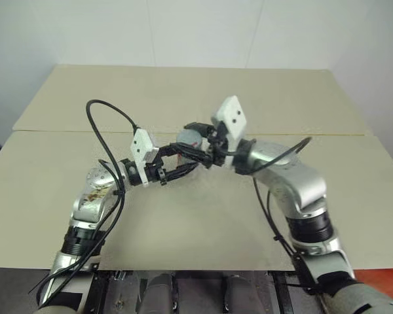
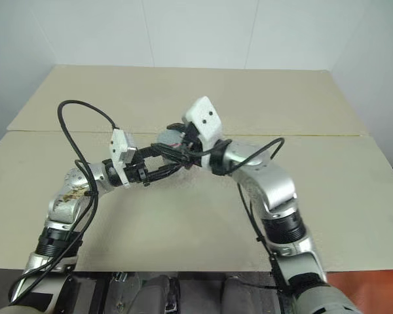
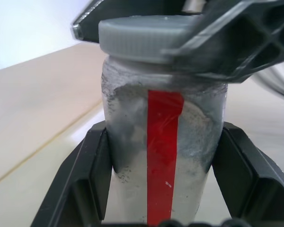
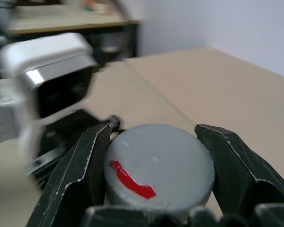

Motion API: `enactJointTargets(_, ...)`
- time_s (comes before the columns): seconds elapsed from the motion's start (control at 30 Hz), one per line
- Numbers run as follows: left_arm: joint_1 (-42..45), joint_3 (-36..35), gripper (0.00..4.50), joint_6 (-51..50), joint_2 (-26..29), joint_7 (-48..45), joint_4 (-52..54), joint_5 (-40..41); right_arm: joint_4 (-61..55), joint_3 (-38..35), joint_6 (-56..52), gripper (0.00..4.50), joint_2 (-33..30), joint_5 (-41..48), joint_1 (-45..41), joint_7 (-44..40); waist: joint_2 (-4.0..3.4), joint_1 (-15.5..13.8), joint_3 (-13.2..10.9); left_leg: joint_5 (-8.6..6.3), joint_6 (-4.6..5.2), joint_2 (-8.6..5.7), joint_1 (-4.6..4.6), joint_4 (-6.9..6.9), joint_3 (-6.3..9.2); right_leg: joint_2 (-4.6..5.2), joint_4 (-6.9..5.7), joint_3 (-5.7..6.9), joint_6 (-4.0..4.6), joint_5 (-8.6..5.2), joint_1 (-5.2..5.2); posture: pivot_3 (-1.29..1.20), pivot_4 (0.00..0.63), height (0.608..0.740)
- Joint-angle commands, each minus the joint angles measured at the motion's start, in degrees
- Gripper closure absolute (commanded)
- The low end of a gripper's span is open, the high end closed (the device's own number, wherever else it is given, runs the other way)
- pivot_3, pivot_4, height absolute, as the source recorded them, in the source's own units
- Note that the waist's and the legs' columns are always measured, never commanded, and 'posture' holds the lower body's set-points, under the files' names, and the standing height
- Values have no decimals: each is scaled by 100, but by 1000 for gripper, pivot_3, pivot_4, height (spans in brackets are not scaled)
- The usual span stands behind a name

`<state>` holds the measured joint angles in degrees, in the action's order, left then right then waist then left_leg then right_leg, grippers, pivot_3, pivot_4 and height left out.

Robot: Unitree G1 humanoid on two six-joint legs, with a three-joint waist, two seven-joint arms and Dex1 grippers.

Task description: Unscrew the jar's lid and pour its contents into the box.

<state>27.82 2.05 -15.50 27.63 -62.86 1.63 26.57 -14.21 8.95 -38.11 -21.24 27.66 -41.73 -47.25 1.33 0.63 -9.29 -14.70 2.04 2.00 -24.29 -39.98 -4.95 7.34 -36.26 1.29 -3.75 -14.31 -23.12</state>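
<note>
Left wrist view shows me the jar (image 3: 163, 156) very close, with its white label and the red stripe running down the front. My left gripper (image 3: 162, 189) is closed on the jar, one black finger pressed against each side of it. The grey lid (image 3: 142, 39) sits on top of the jar. My right gripper (image 4: 155, 182) is closed on the lid, and in the right wrist view I see its two black fingers hugging the round grey top, which has a small red mark on it. From the head camera I see both arms meeting in the middle, above the tan table (image 1: 203, 216). The jar (image 1: 188, 139) is held up in the air between the two grippers, not resting on the table. The left gripper (image 1: 177, 167) points toward the right one, and the right gripper (image 1: 200, 140) points back at it. Black cables (image 1: 105, 140) loop up from the left arm. Behind the table I see a pale wall (image 1: 183, 33).
</note>
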Motion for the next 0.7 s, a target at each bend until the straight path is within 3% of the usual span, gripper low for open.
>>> enactJointTargets(0.03,46,-88,1800,28,144,-580,178,384,137,-80,314,1703,-313,536,-12,-1307,0,7,0,-6,10,0,0,0,0,0,2,0,0,0,0,0,150,740)
enactJointTargets(0.27,137,-68,1800,-16,209,-1235,239,734,820,73,560,1703,-421,785,-394,-2720,0,21,0,-12,20,6,4,0,-1,-5,0,-3,1,0,-5,0,150,740)
enactJointTargets(0.47,125,-69,1800,-11,154,-1175,276,648,1032,98,780,1703,-279,579,-455,-2738,0,-3,0,3,-6,4,0,-2,-1,-5,-3,-2,0,0,-2,0,150,740)
enactJointTargets(0.63,63,-78,1800,23,157,-1071,258,564,954,-12,748,97,-247,471,-389,-2318,0,3,0,5,-8,5,1,-2,-1,-5,-7,-3,0,0,-4,0,150,740)
enactJointTargets(0.7,46,-121,1800,47,166,-988,225,519,869,-109,748,41,-296,432,-305,-2085,0,0,0,5,-9,5,1,-2,-1,-5,-7,-2,0,0,-3,0,150,740)
